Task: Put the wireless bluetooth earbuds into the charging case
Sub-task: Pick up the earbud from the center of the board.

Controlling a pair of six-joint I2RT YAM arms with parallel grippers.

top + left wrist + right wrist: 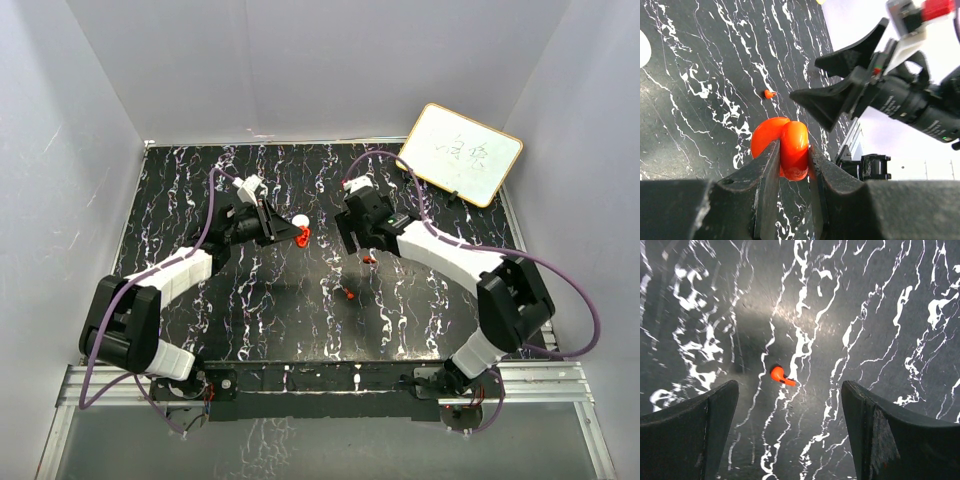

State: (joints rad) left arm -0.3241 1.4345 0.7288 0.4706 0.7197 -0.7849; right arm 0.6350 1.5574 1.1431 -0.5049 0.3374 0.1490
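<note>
My left gripper (288, 232) is shut on the red charging case (302, 236), pinching it between both fingers; in the left wrist view (792, 150) the case (790, 137) shows as two rounded red lobes. One tiny red earbud (369, 259) lies on the table under my right gripper (362, 245), which is open and empty. In the right wrist view (789, 395) that earbud (781, 376) lies just beyond the fingertips, left of centre. A second red earbud (350, 295) lies nearer the front. I cannot make out a whitish earbud.
A white round puck (300, 219) lies just behind the left gripper, and shows at the left edge of the left wrist view (642, 47). A small whiteboard (462, 153) leans at the back right. White walls enclose the black marbled table (250, 310).
</note>
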